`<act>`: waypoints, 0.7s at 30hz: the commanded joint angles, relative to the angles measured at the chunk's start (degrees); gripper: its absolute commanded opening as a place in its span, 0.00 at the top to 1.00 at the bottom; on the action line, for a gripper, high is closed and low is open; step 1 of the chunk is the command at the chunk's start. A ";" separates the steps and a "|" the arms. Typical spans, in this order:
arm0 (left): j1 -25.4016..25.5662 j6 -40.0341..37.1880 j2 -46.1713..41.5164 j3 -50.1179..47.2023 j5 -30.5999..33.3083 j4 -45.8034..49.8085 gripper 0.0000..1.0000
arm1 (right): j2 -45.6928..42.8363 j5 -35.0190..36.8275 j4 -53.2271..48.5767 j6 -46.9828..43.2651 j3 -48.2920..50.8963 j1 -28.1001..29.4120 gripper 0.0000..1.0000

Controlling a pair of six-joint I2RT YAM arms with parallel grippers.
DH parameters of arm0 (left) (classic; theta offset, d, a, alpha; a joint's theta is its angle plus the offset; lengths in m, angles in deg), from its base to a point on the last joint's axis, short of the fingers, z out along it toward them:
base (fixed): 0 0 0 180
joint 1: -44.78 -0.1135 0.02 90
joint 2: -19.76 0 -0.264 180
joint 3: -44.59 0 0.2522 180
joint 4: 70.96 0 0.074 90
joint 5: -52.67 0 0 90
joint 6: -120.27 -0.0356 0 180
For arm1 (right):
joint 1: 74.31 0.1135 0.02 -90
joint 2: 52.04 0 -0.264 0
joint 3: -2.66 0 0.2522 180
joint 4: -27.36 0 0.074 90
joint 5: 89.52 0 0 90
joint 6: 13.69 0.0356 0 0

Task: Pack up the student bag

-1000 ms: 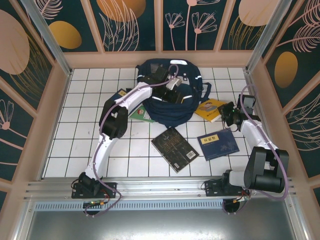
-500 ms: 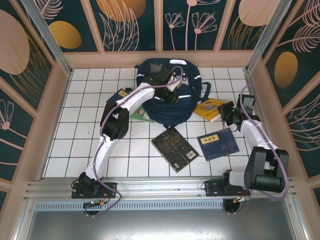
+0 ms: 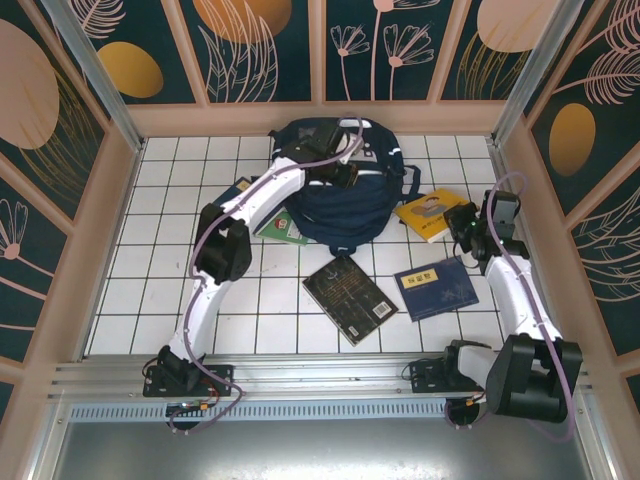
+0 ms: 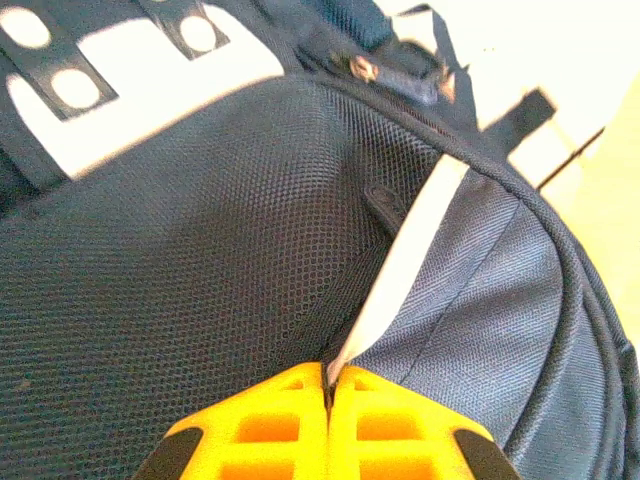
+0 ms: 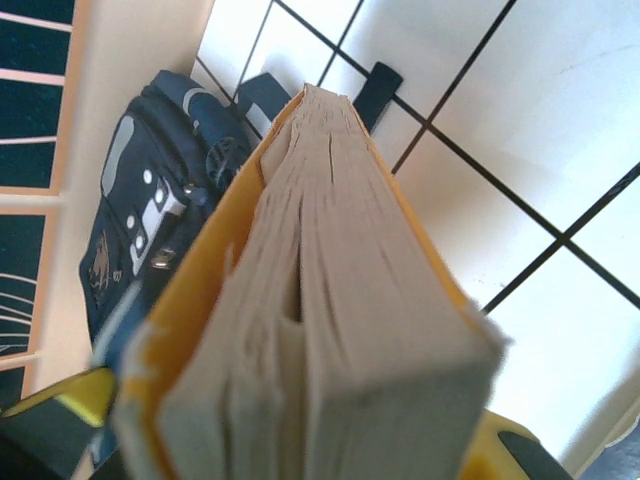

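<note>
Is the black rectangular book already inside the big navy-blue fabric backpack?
No, the black rectangular book lies flat on the white tiled table in front of the navy-blue fabric backpack.

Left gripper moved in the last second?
Yes. The left gripper shifted away from the green book, farther up the backpack toward the back wall, and its fingers closed on the fabric.

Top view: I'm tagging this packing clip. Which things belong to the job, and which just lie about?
In the job: student bag, pinched by left gripper; yellow book, held by right gripper.
Lying about: black book, blue book, green book.
</note>
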 commanded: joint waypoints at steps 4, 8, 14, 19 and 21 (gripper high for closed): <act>-2.64 7.96 -10.09 5.11 6.84 -13.01 1.00 | -4.46 -0.06 -0.02 -1.57 0.42 0.24 1.00; -3.90 11.54 -10.42 7.13 6.59 -16.08 1.00 | -10.49 2.81 -1.95 -2.60 -0.23 0.46 1.00; -4.08 16.04 -9.06 10.07 4.34 -20.08 1.00 | -15.50 -0.82 -2.87 -3.52 -3.25 0.80 1.00; -4.20 20.67 -7.72 10.11 -0.09 -23.54 1.00 | -16.94 -6.18 -3.25 -2.99 -8.40 3.42 1.00; -4.19 23.19 -7.07 10.09 -2.82 -25.47 1.00 | -17.22 -5.39 -3.94 -2.53 -10.94 5.68 1.00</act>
